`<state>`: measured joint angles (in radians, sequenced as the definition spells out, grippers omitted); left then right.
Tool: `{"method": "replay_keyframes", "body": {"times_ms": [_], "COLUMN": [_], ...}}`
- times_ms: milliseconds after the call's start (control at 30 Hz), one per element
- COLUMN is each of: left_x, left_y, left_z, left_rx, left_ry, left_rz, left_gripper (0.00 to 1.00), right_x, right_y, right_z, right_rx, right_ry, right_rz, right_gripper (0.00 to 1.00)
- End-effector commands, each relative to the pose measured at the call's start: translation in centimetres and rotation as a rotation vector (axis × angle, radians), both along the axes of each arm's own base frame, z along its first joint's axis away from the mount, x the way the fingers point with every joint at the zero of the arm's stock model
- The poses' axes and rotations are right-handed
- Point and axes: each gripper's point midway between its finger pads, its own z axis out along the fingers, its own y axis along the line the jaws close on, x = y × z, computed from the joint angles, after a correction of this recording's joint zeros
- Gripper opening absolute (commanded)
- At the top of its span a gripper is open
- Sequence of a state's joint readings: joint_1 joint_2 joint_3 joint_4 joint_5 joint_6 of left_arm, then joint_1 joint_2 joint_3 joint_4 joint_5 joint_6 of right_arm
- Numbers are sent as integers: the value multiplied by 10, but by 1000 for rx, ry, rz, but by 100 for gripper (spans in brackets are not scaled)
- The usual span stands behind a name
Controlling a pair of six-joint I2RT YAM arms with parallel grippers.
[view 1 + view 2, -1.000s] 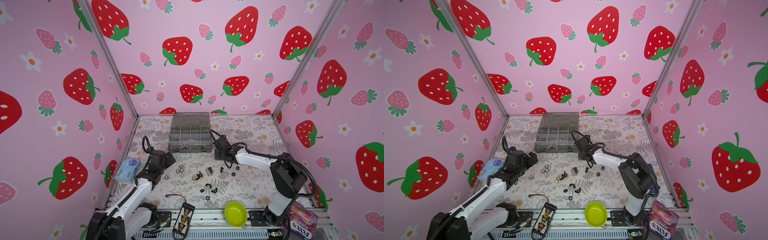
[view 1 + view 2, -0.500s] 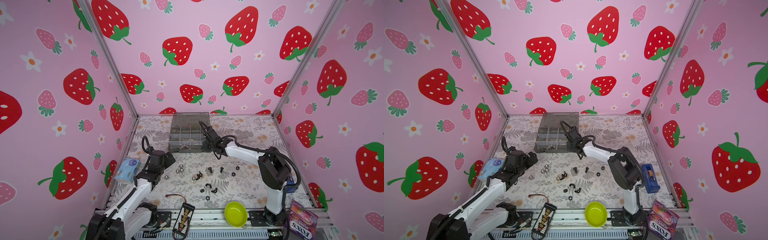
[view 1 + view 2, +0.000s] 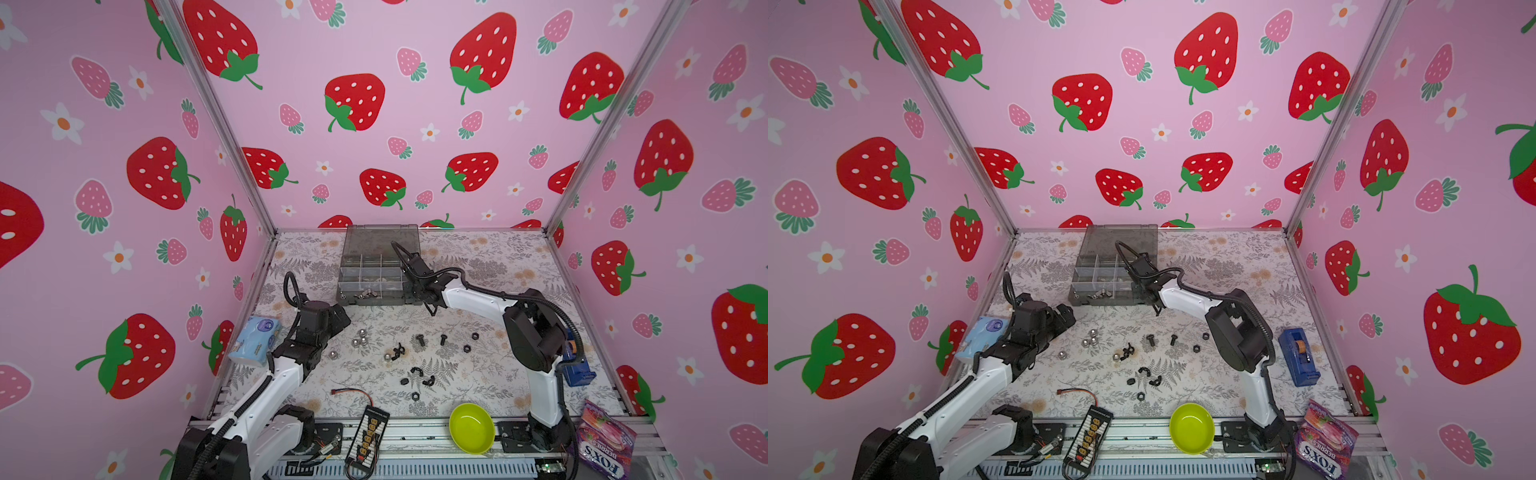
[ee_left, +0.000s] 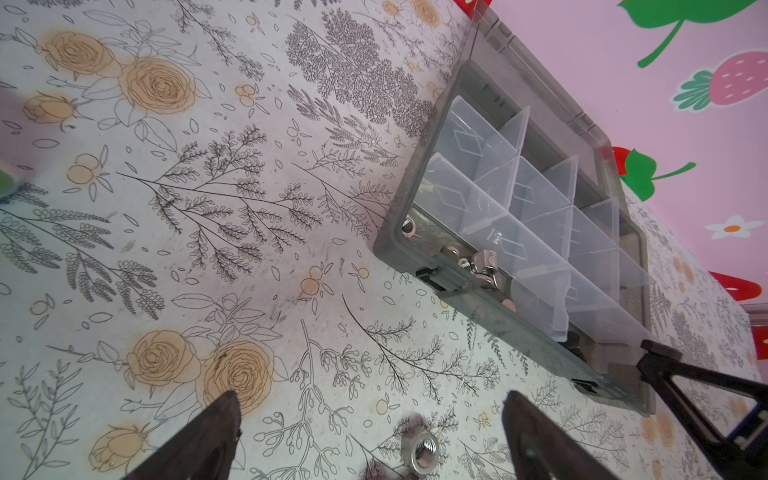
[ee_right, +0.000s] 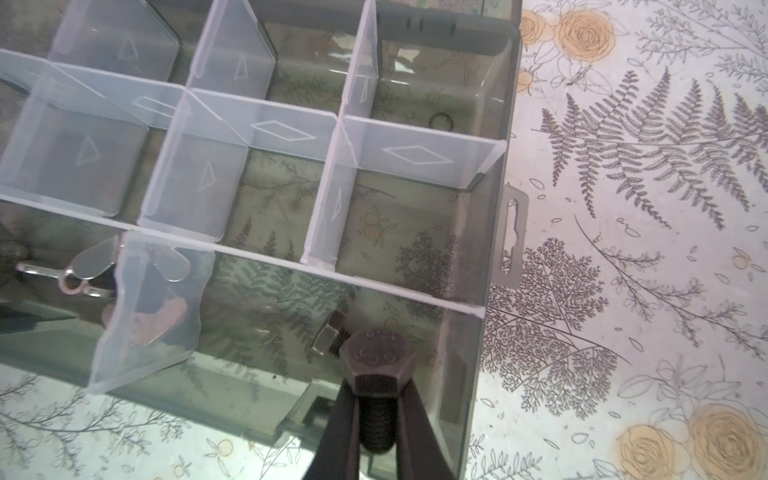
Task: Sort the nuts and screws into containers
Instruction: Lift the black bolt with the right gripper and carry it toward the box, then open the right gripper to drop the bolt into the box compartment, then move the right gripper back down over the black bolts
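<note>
In both top views the right gripper stands at the near right corner of the translucent smoky-grey plastic organizer box, with its fingers pointing down. From here I cannot tell how its jaws stand. Behind this gripper, toward the robot's base, two small black screws and some black hexagonal nuts lie on the flowered table cover. The left gripper is low over the cover, well apart from the box, and round shiny silver nuts lie near it, a little to its side. In the left wrist view the left gripper has its jaws wide apart and grips nothing. One silver hexagonal nut lies on the cover under the gap, and the box is further ahead. In the right wrist view the right gripper is clamped on the threaded shank of a black hexagon-headed screw. The head sticks out past the fingertips, over the end compartment of the row nearest to the gripper. Just beyond the head a small hexagonal metal piece lies on this compartment's floor. Silver winged nuts lie to the gripper's side, behind a clear divider.
</note>
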<state>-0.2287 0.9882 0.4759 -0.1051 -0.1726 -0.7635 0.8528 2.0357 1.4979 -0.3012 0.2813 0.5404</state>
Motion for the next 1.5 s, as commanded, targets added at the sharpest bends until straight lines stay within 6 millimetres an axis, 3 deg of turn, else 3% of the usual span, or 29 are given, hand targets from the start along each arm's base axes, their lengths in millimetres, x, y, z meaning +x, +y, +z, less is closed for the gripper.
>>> {"method": "replay_keyframes", "body": {"times_ms": [0, 167, 400, 600, 867, 1067, 1200, 1467], "left_x": [6, 5, 4, 1, -1, 1, 2, 3], "left_y": [3, 4, 4, 7, 9, 8, 6, 5], "left_z": [13, 13, 14, 16, 18, 14, 11, 9], "left_rx": [5, 6, 4, 8, 3, -12, -19, -23], "left_ry": [-26, -29, -30, -34, -46, -38, -24, -19], "left_rz": [17, 20, 23, 30, 44, 56, 51, 50], "left_gripper": [99, 99, 99, 99, 99, 99, 99, 99], "right_x": [6, 6, 1, -20, -78, -115, -129, -143], "right_y": [-2, -6, -16, -34, -77, -110, -118, -112], "right_z": [8, 17, 34, 41, 4, -27, -35, -46], "right_rx": [-32, -31, -4, 60, 93, 20, 13, 31], "right_ry": [-33, -53, -74, -44, 124, 228, 269, 318], "right_rz": [-12, -25, -46, -84, -167, -226, -236, -215], "right_gripper": [18, 30, 32, 35, 40, 40, 40, 40]}}
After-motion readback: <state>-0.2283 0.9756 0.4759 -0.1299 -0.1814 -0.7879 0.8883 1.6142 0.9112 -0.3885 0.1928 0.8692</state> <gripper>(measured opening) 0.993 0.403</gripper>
